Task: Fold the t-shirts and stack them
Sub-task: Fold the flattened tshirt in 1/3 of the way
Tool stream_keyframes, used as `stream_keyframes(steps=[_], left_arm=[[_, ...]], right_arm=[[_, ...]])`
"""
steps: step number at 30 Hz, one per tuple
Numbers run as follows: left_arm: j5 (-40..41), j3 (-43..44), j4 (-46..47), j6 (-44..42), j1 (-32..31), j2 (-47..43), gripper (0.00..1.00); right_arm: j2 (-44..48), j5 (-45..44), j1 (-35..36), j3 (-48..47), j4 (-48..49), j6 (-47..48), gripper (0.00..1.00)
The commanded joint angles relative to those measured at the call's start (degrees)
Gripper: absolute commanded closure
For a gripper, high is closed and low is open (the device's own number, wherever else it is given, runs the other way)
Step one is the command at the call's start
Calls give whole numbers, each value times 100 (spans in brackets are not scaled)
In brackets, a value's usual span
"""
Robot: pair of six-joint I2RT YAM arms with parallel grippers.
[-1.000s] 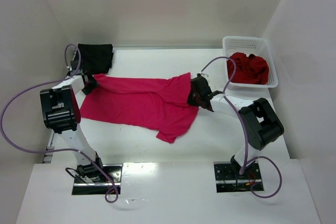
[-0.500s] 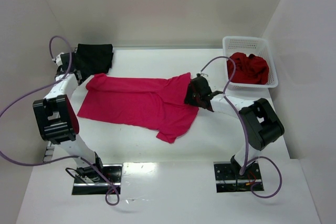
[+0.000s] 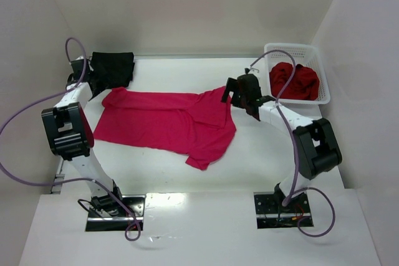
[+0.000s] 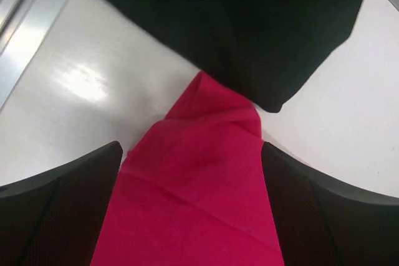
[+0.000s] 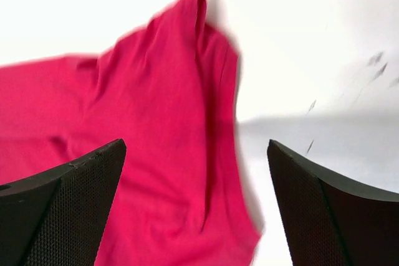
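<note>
White table [image 3: 156, 166] bears pink shirt [image 3: 168, 119]; basket [image 3: 293, 49] half-hides darker red shirt [image 3: 296, 82].

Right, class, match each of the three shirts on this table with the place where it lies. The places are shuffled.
Things
1. bright crimson-pink cloth t-shirt
2. black cloth t-shirt
3. dark red cloth t-shirt

Places
A. bunched inside the white plastic lattice basket
B. spread out across the middle of the white table
C. at the table's far left corner

Pairs: 1-B, 2-C, 3-A
</note>
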State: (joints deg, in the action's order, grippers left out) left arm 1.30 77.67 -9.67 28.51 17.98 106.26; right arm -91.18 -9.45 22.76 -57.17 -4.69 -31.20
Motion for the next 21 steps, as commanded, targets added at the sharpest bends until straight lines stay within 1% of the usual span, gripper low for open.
stream_keyframes(steps=[1, 3, 4, 5, 8, 10, 12, 13, 14, 16, 17, 18, 21], left_arm=[[-762, 538, 273, -592, 22, 325, 0], [-833, 592, 273, -724, 22, 396, 0], [-990, 592, 325, -829, 22, 396, 0], [-991, 592, 326, -891, 22, 396, 0], [-939, 592, 265, -962, 74, 396, 0], [-886, 592, 264, -962, 74, 396, 0], [-886, 539, 264, -962, 127, 396, 0], [-886, 539, 264, -962, 127, 396, 0], [-886, 539, 264, -962, 127, 396, 0], [-886, 539, 264, -962, 127, 448, 0], [-938, 539, 264, -962, 127, 448, 0], [-939, 539, 264, -962, 127, 448, 0], [-939, 539, 264, -962, 127, 448, 0]], right_arm=[[-444, -153, -106, -426, 354, 509, 0], [-786, -153, -158, -637, 407, 650, 0], [-918, -14, -219, -725, 407, 650, 0], [-1381, 205, -272, -1048, 320, 650, 0], [-1753, 539, -352, -1314, 196, 720, 1], [-1754, 541, -404, -1367, 196, 721, 1], [-1859, 480, -404, -1428, 127, 721, 8], [-1912, 479, -404, -1481, 65, 721, 14], [-1913, 479, -404, -1482, 65, 721, 16], [-2026, 663, -404, -1551, 4, 721, 21], [-2027, 908, -404, -1552, 3, 721, 25], [-2079, 962, -404, -1552, 55, 721, 30], [-2141, 1015, -404, -1552, 56, 650, 40]])
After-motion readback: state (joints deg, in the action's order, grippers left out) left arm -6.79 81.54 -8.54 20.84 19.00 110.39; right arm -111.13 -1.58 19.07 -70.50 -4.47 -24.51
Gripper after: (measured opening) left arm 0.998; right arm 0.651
